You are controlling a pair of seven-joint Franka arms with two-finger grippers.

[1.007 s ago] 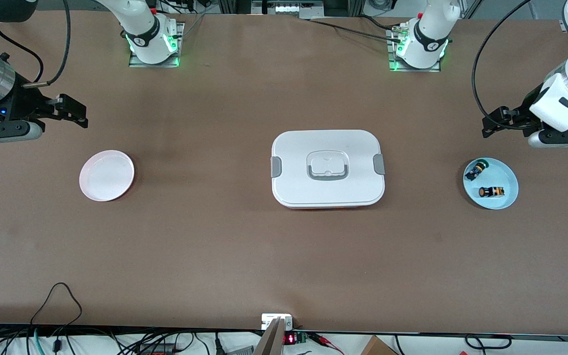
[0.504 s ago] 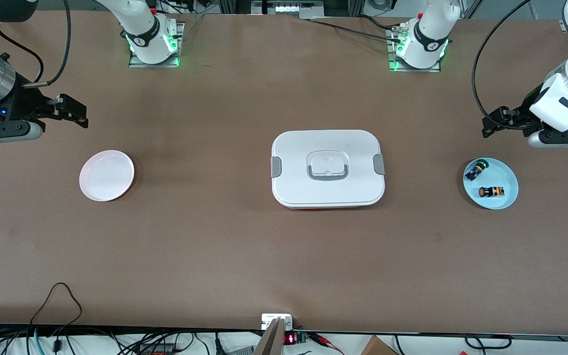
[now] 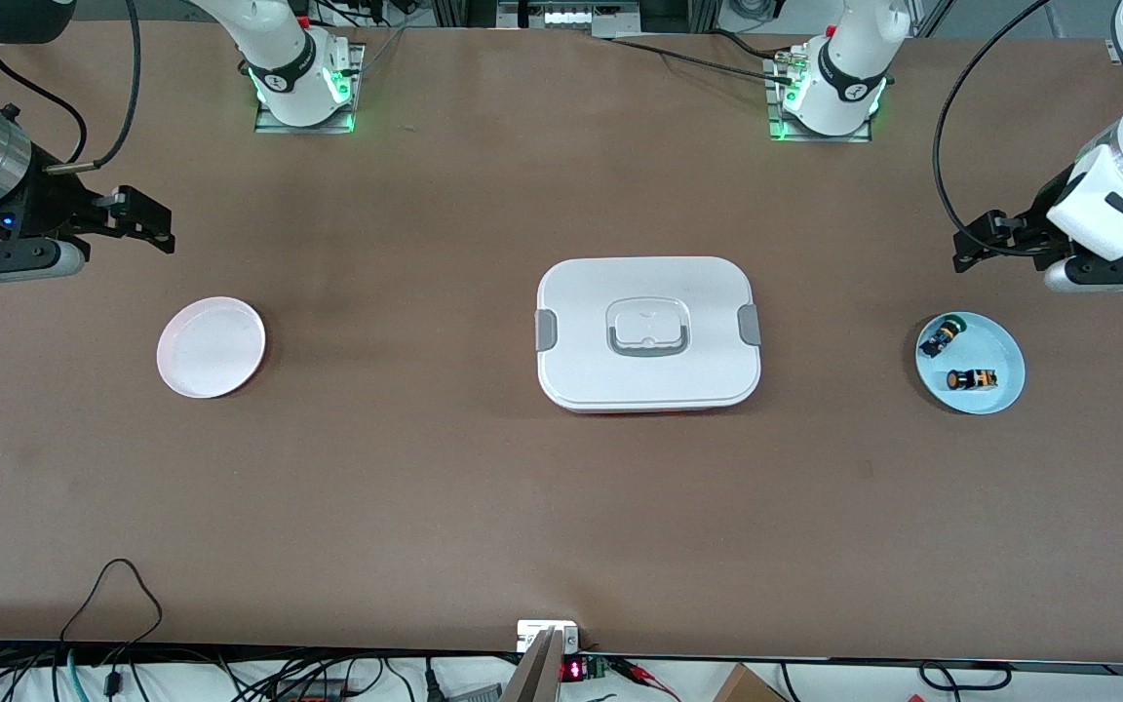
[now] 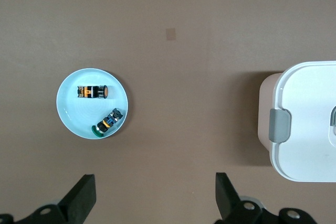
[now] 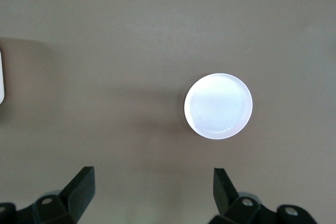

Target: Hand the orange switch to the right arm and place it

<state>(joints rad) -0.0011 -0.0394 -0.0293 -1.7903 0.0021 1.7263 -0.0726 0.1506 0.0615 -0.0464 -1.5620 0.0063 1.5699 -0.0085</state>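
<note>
in the blue dish [image 3: 1002,388], orange switch [image 3: 972,379], apart from left claw [image 4: 155,198]

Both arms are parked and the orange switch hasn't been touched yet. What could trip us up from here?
1. The orange switch lies in the blue dish close to the green-capped switch; the left gripper, jaws open, might nudge or grab the wrong one.
2. The switch is small and round, so it may roll or slip during the handover to the right gripper.
3. The white lidded box sits mid-table between the dish and the pink plate; a low carry could clip it.
</note>
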